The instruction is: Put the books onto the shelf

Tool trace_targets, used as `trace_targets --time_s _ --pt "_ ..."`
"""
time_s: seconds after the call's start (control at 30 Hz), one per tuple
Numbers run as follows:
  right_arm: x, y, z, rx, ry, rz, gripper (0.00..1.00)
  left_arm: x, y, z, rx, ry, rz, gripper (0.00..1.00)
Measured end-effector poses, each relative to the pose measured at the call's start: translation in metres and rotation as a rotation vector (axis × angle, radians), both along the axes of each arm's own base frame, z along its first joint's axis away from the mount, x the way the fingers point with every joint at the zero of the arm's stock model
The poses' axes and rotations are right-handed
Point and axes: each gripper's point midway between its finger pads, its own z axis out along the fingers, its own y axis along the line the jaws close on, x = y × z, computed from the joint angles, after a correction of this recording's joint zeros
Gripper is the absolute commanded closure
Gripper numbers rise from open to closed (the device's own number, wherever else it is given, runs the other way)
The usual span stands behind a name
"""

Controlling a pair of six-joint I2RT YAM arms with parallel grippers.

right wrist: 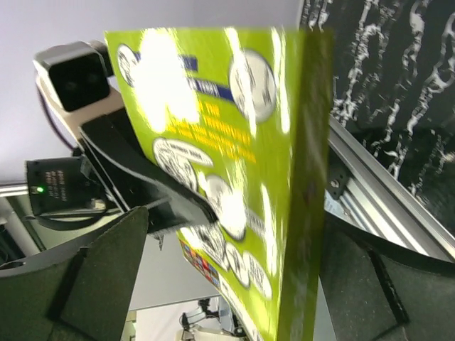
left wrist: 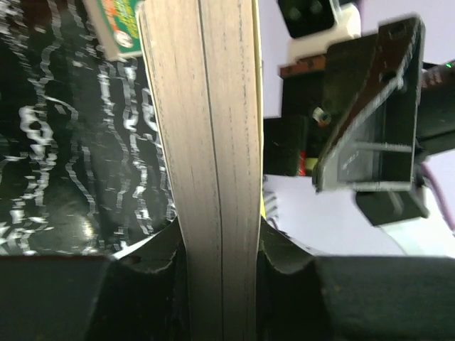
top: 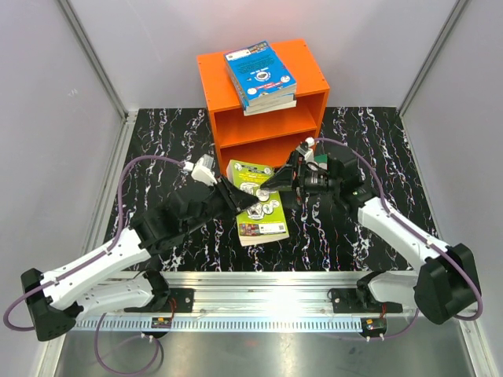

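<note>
1. Top external: the left gripper (top: pixel 248 203) was clamped on a green book (top: pixel 264 223), held off the table (top: pixel 377 149) in front of the orange shelf (top: pixel 267 129). The right gripper (top: pixel 277 181) stood spread beside it. A second green book (top: pixel 248 173) lay under the right arm, to the right of the shelf, and could get shoved. Blue books (top: pixel 260 75) sat stacked on the shelf's top.
2. Left wrist: the page edge (left wrist: pixel 213 142) sat pinched between both fingers, with most of the book reaching past them. It looked liable to swing or slip.
3. Right wrist: the fingers (right wrist: pixel 106 277) stood wide either side of the cover, gripping nothing, so there was no backup. That arm also crowded the way to the shelf.
</note>
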Motion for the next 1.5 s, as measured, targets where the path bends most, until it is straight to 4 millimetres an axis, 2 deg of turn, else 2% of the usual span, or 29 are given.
trace_targets --time_s 0.13,0.27,0.37,0.47,0.6,0.83,0.93,1.2,1.3,1.33,1.43,1.47,1.5 --pt "-0.016 -0.009 -0.015 -0.063 0.024 0.011 0.00 0.003 0.013 -0.011 0.063 0.007 0.037 1.00" --pt "-0.044 -0.025 -0.027 -0.079 0.061 0.003 0.00 0.010 0.026 -0.024 0.126 0.020 0.076 1.00" --pt "-0.065 -0.035 -0.028 -0.052 0.072 -0.005 0.00 0.018 0.035 -0.036 0.182 0.036 0.113 1.00" --pt "-0.074 -0.039 -0.027 -0.032 0.082 -0.012 0.01 0.024 0.032 -0.039 0.215 0.045 0.115 1.00" --pt "-0.073 -0.040 -0.035 -0.058 0.107 -0.028 0.00 0.028 0.026 -0.032 0.218 0.035 0.107 1.00" --pt "-0.071 -0.045 -0.061 -0.130 0.167 -0.074 0.01 0.034 0.018 0.002 0.155 -0.015 0.105 1.00" --pt "-0.069 -0.045 -0.067 -0.132 0.182 -0.090 0.02 0.034 0.018 0.008 0.136 -0.021 0.106 1.00" --pt "-0.057 -0.038 -0.043 -0.037 0.143 -0.107 0.04 0.032 0.017 0.009 0.089 -0.012 0.109 1.00" --pt "-0.053 -0.036 -0.035 -0.004 0.140 -0.112 0.10 0.031 0.017 0.003 0.085 0.002 0.111 1.00" --pt "-0.052 -0.035 -0.033 0.005 0.139 -0.114 0.17 0.031 0.017 0.001 0.084 0.006 0.112 1.00" --pt "-0.050 -0.033 -0.028 0.024 0.137 -0.115 0.31 0.031 0.016 -0.002 0.083 0.015 0.116 1.00" --pt "-0.049 -0.033 -0.028 0.025 0.140 -0.116 0.39 0.031 0.016 -0.001 0.076 0.014 0.118 1.00" --pt "-0.049 -0.033 -0.028 0.026 0.144 -0.117 0.43 0.032 0.016 0.000 0.067 0.011 0.121 1.00"
